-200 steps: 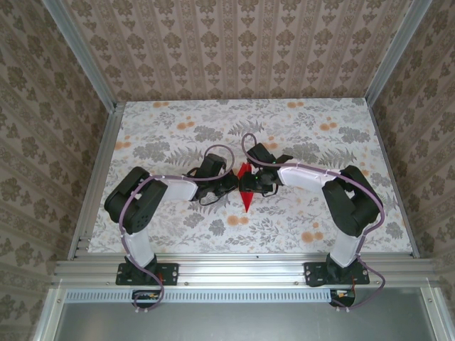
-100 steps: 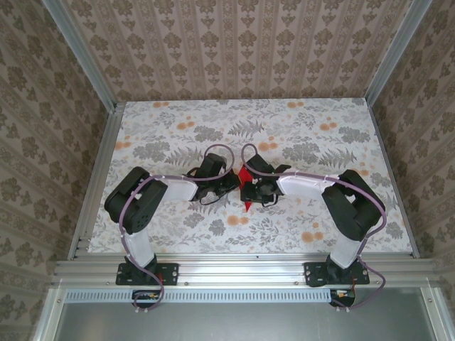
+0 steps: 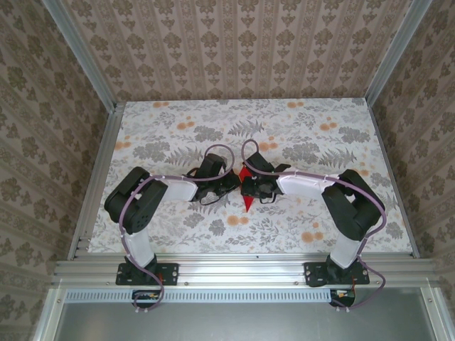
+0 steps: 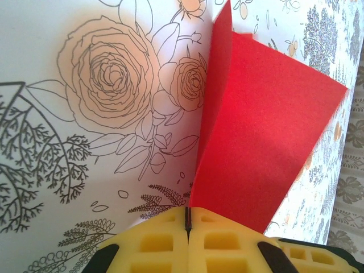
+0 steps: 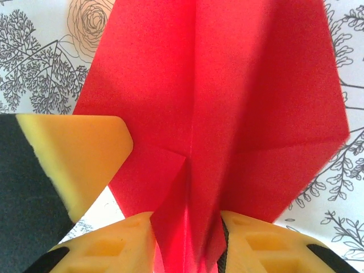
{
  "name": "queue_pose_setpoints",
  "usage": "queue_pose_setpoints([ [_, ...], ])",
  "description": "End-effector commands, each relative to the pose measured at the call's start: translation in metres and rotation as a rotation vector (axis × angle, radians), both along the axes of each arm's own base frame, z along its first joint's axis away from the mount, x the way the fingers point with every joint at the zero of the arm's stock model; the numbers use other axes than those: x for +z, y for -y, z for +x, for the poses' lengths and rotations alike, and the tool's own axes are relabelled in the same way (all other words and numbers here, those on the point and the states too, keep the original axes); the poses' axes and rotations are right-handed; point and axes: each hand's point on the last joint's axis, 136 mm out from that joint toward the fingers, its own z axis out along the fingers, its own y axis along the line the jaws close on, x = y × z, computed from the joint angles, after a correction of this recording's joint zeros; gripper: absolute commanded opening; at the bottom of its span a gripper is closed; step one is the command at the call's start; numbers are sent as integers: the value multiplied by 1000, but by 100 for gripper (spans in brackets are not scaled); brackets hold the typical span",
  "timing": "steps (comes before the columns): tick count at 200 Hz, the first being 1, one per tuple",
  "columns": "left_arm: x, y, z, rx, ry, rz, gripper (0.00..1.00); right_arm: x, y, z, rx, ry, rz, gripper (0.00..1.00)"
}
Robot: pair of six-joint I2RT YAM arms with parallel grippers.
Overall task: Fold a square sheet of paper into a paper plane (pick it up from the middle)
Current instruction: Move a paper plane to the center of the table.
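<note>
The surface point(image 3: 170, 135) carries a floral-print covering; the red paper plane point(image 3: 246, 201) stands at its centre.

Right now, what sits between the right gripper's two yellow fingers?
In the right wrist view, the creased red paper plane runs between the right gripper's yellow fingers.

1 red paper plane point(image 3: 246, 197), 2 arms w/ 2 pincers: left point(image 3: 234, 184), right point(image 3: 248, 189).

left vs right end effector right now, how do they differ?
Left end effector: yellow pads pressed flat together, pinching an edge of the red paper plane. Right end effector: pads stand apart, with the plane's folded ridge running between them; whether they squeeze it isn't clear. In the top view, left comes from the left of the plane, right from the right. Both have yellow pads and meet at the plane.
</note>
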Motion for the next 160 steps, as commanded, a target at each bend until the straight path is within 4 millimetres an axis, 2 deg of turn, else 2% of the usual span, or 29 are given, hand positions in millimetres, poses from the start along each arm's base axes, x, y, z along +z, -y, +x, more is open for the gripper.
queue_pose_setpoints([
  [1,-3,-3,-1,4,-13,-10,0,-4,0,6,-17,5,-34,31],
  [97,0,-3,0,11,-6,-16,5,-17,4,11,-58,-13,-108,15],
  [117,4,-7,1,19,1,-18,11,-15,9,11,-60,-11,-136,8],
  [132,9,-12,5,28,10,-23,20,-10,14,10,-49,-1,-165,3],
  [160,17,-33,13,61,26,-14,33,9,24,4,41,10,-235,2],
])
